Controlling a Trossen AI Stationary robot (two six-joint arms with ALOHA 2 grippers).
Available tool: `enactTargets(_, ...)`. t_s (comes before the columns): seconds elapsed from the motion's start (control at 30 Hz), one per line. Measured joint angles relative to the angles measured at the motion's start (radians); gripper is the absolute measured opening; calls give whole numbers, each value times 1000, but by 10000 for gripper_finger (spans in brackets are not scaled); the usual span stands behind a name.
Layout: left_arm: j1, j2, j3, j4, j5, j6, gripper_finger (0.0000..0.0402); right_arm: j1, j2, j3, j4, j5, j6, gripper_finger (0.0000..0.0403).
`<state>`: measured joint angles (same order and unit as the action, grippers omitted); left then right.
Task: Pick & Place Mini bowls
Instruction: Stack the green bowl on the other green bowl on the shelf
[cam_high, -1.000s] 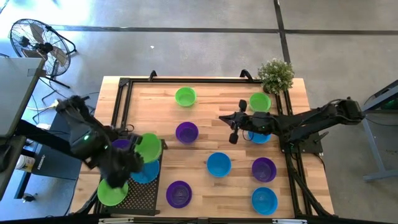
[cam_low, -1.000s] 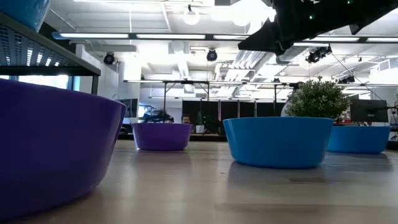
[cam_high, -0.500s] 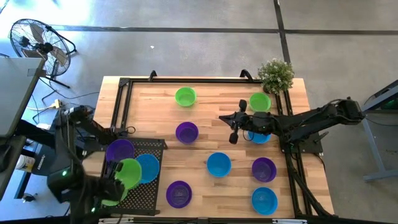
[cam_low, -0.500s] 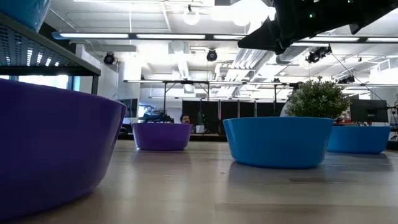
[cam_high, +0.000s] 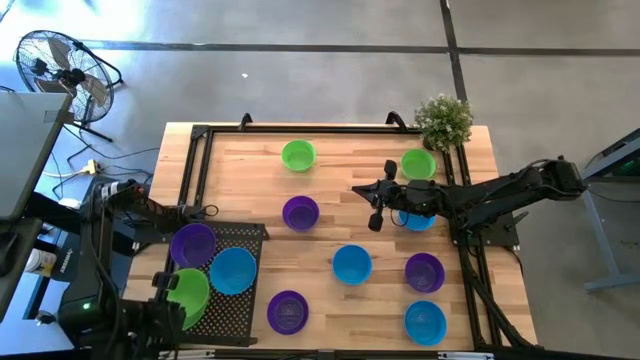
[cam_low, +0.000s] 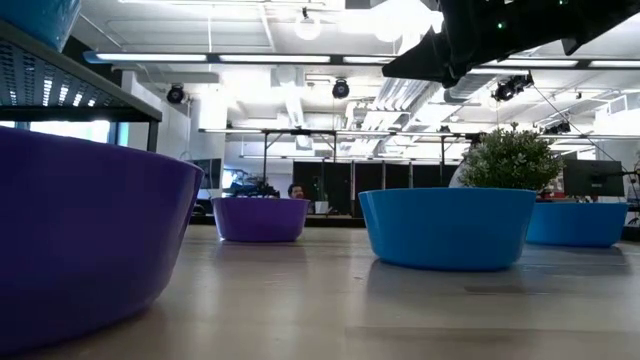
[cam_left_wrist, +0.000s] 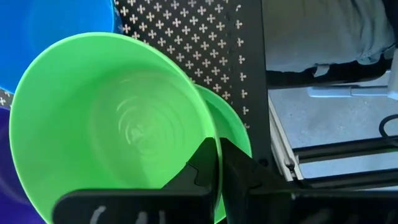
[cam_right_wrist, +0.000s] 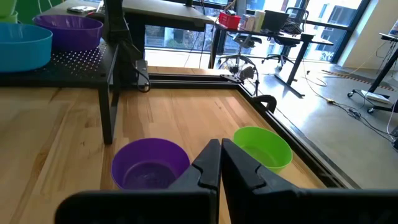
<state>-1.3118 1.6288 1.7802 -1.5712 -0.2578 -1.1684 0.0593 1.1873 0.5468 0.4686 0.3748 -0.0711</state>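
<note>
My left gripper (cam_left_wrist: 219, 171) is at the table's near left corner, shut on a green mini bowl (cam_high: 187, 292). That bowl sits over a second green bowl (cam_left_wrist: 235, 127) on the black perforated rack (cam_high: 225, 310). A purple bowl (cam_high: 192, 243) and a blue bowl (cam_high: 233, 270) stand on the rack too. My right gripper (cam_high: 375, 215) is shut and touches nothing, above the table between a purple bowl (cam_high: 300, 212) and a blue bowl (cam_high: 418, 220). Several more green, blue and purple bowls stand on the tabletop. My left gripper pinches the green bowl's wall at its rim (cam_left_wrist: 210, 134), with one finger (cam_left_wrist: 194, 177) inside the bowl and the other (cam_left_wrist: 241, 177) outside. The bowl stays upright, mouth up, over the second green bowl. Whether it rests in that bowl or hangs just above it, I cannot tell.
A potted plant (cam_high: 443, 120) stands at the far right corner. A black frame (cam_high: 195, 160) runs along the table's left and far edges. Bowls (cam_high: 351, 264), (cam_high: 424, 272), (cam_high: 287, 311), (cam_high: 425, 321) fill the near right half; bare wood lies at the middle left (cam_high: 240, 190).
My left gripper has carried the green bowl from above the rack's purple and blue bowls toward the table's near left corner and down over the green bowl on the rack. The rack's purple bowl is now uncovered. The right arm has kept still.
</note>
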Motion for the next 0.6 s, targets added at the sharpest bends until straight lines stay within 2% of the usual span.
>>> enactTargets(0.3, 2, 39, 0, 1, 60, -21, 0, 0, 0, 0, 0, 0, 0, 1)
enactTargets(0.6, 2, 39, 0, 0, 58, -21, 4, 0, 1, 0, 0, 0, 0, 1)
